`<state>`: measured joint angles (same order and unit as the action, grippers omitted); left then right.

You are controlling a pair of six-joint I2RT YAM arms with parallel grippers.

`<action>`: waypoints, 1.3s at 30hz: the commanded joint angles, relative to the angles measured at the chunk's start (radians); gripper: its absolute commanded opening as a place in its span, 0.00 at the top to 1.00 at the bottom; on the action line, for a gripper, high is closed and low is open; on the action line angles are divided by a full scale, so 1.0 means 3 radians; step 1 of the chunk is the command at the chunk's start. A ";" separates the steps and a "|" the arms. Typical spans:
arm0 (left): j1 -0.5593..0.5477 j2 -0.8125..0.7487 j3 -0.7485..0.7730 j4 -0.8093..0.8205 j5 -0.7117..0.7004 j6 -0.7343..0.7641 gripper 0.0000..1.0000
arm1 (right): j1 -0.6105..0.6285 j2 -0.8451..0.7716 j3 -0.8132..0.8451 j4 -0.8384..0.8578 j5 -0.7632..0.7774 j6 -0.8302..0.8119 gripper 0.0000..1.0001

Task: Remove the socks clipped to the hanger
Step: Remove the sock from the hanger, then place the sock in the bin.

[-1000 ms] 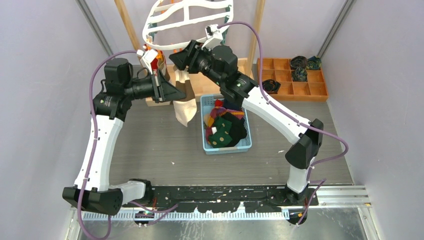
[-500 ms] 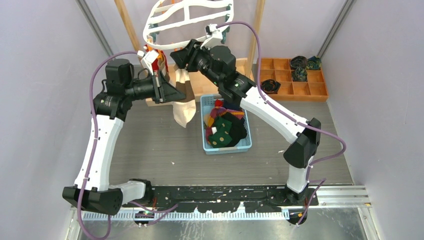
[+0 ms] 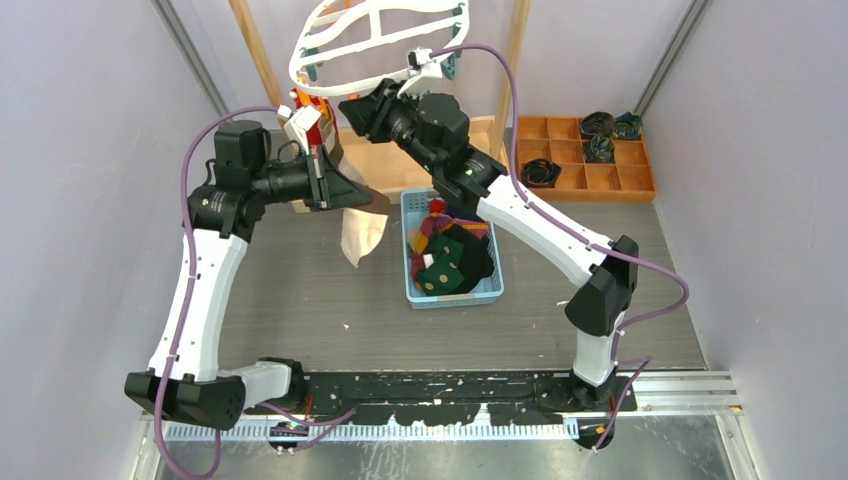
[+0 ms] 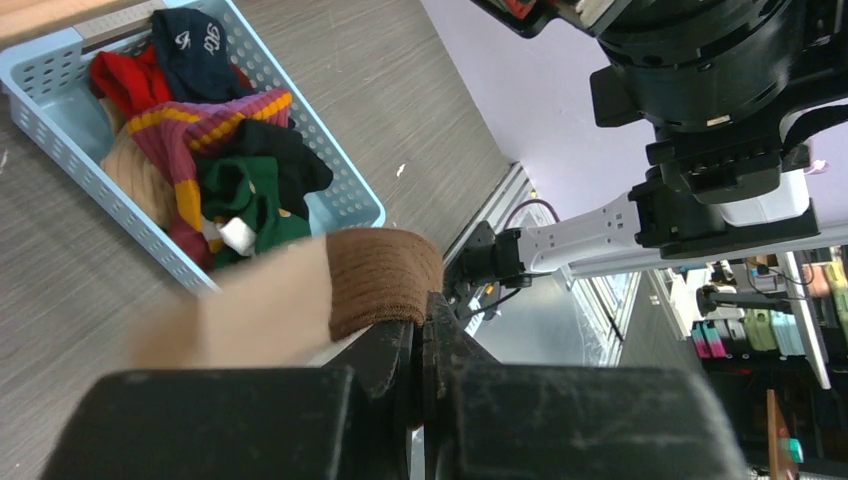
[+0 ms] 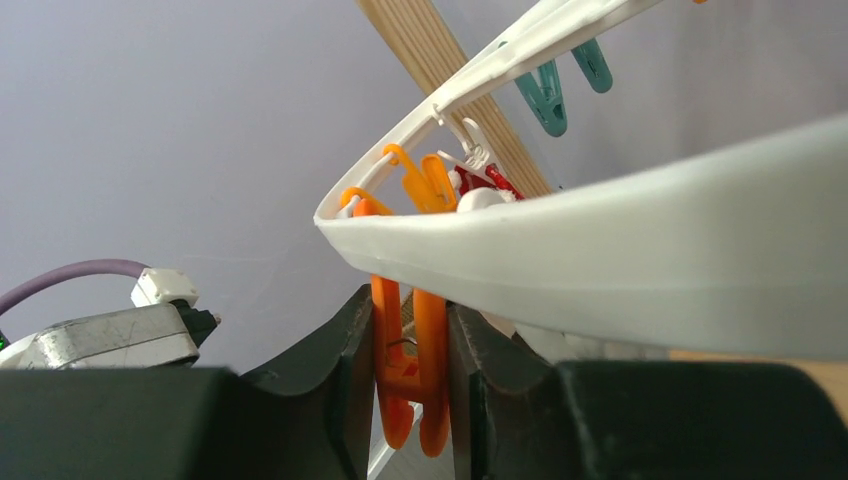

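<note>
The left gripper [image 3: 362, 196] is found with its jaws pressed together on the brown cuff of a beige sock [image 3: 362, 235]. The sock hangs from it above the table, just left of the blue basket [image 4: 340, 180] and not over it. The right gripper [image 5: 412, 360] is raised under the near rim of the white hanger [image 5: 620, 230], its jaws pinching an orange clip [image 5: 405, 395] from both sides. No fabric is seen in that clip from the wrist view, and whether the cuff is fully clear of it cannot be told. Other socks [image 4: 220, 150] are piled in the basket, while red and white fabric [image 5: 505, 183], judged to be another sock, is clipped further along the hanger near empty teal clips [image 5: 545, 95]. Several risks are noted. Only a narrow margin of the cuff is held, so the sock could be lost by slipping if it is swung quickly toward the basket. If it is let go where it hangs, the table would be reached instead. The hanger appears to hang freely by the wooden rack [image 5: 435, 60]. It could be tilted or set swinging by a drag on the clip. The two wrists are close together, so contact is possible if either is moved carelessly.
</note>
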<state>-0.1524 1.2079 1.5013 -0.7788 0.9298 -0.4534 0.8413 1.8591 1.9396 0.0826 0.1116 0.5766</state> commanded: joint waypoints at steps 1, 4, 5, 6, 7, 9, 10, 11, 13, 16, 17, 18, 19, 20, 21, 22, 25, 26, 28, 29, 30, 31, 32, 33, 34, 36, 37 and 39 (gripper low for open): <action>-0.0015 0.0000 0.0136 -0.0040 -0.0026 0.0116 1.00 | -0.0048 -0.0040 0.0099 0.0180 0.0092 0.0027 0.99; -0.0015 0.0005 0.0175 -0.0092 -0.0045 0.0178 1.00 | -0.0053 -0.0105 0.0033 0.0180 -0.0010 0.0044 0.88; -0.0015 0.0003 0.0192 -0.0116 -0.0058 0.0226 1.00 | -0.0058 -0.0153 -0.0046 0.0186 -0.0069 0.0046 0.75; -0.0017 -0.0001 0.0208 -0.0146 -0.0068 0.0248 1.00 | -0.0061 -0.0214 -0.0099 0.0199 -0.0121 0.0047 0.61; -0.0017 -0.0006 0.0222 -0.0176 -0.0084 0.0283 1.00 | -0.0063 -0.0287 -0.0203 0.0213 -0.0173 0.0043 0.48; -0.0017 -0.0028 0.0224 -0.0210 -0.0105 0.0349 1.00 | -0.0092 -0.0469 -0.0520 0.0253 -0.0310 0.0049 0.31; -0.0015 -0.0041 0.0213 -0.0216 -0.0116 0.0363 1.00 | -0.0112 -0.0588 -0.0712 0.0312 -0.0453 0.0073 0.26; -0.0016 -0.0054 0.0196 -0.0209 -0.0122 0.0373 1.00 | -0.0151 -0.0705 -0.0918 0.0448 -0.0600 0.0099 0.22; -0.0015 -0.0068 0.0163 -0.0204 -0.0128 0.0376 1.00 | -0.0209 -0.0949 -0.1345 0.0676 -0.0876 0.0154 0.17; -0.0015 -0.0069 0.0150 -0.0196 -0.0130 0.0376 1.00 | -0.0239 -0.1272 -0.1871 0.0885 -0.1233 0.0154 0.15; -0.0015 -0.0065 0.0154 -0.0191 -0.0129 0.0375 1.00 | -0.0239 -0.1386 -0.2025 0.0962 -0.1396 0.0153 0.15; -0.0018 -0.0059 0.0162 -0.0187 -0.0131 0.0369 1.00 | -0.0238 -0.1465 -0.2178 0.1061 -0.1516 0.0169 0.15; -0.0019 -0.0056 0.0172 -0.0186 -0.0133 0.0362 1.00 | -0.0236 -0.1527 -0.2305 0.1153 -0.1612 0.0185 0.15; -0.0017 -0.0054 0.0182 -0.0183 -0.0131 0.0352 1.00 | -0.0234 -0.1573 -0.2422 0.1249 -0.1696 0.0208 0.15; -0.0014 -0.0054 0.0192 -0.0181 -0.0133 0.0348 1.00 | -0.0229 -0.1612 -0.2525 0.1340 -0.1768 0.0229 0.15; -0.0018 -0.0053 0.0203 -0.0181 -0.0134 0.0337 1.00 | -0.0219 -0.1642 -0.2613 0.1432 -0.1806 0.0241 0.15; -0.0015 -0.0057 0.0206 -0.0176 -0.0136 0.0298 1.00 | -0.0152 -0.1642 -0.2752 0.1649 -0.1876 0.0226 0.16; -0.0019 -0.0062 0.0206 -0.0175 -0.0135 0.0284 1.00 | -0.0129 -0.1614 -0.2719 0.1659 -0.1889 0.0224 0.17; -0.0018 -0.0071 0.0211 -0.0180 -0.0134 0.0270 1.00 | -0.0050 -0.1542 -0.2635 0.1650 -0.1929 0.0197 0.21; -0.0018 -0.0082 0.0215 -0.0183 -0.0136 0.0265 1.00 | -0.0008 -0.1488 -0.2591 0.1634 -0.1942 0.0169 0.22; -0.0016 -0.0086 0.0219 -0.0188 -0.0137 0.0264 1.00 | 0.0024 -0.1453 -0.2548 0.1605 -0.1953 0.0145 0.25; -0.0016 -0.0093 0.0225 -0.0193 -0.0139 0.0268 1.00 | 0.0058 -0.1415 -0.2501 0.1576 -0.1983 0.0131 0.28; -0.0014 -0.0095 0.0240 -0.0204 -0.0144 0.0270 1.00 | 0.0088 -0.1389 -0.2470 0.1544 -0.2000 0.0120 0.33; -0.0016 -0.0103 0.0247 -0.0219 -0.0146 0.0269 1.00 | 0.0116 -0.1378 -0.2447 0.1501 -0.1999 0.0104 0.39; -0.0018 -0.0104 0.0247 -0.0225 -0.0144 0.0273 1.00 | 0.0136 -0.1373 -0.2438 0.1457 -0.1991 0.0088 0.47; -0.0014 -0.0105 0.0243 -0.0239 -0.0157 0.0278 1.00 | 0.0160 -0.1400 -0.2444 0.1396 -0.1975 0.0102 0.73; -0.0014 -0.0105 0.0246 -0.0248 -0.0170 0.0286 0.99 | 0.0159 -0.1427 -0.2457 0.1356 -0.1956 0.0143 0.88; -0.0014 -0.0091 0.0257 -0.0289 -0.0203 0.0321 0.84 | 0.0165 -0.1488 -0.2469 0.1190 -0.1922 0.0181 0.99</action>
<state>-0.1524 1.1995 1.5352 -0.8532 0.8879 -0.3634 0.8833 1.4536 1.1584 0.4702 -0.4561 0.6220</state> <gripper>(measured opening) 0.037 0.088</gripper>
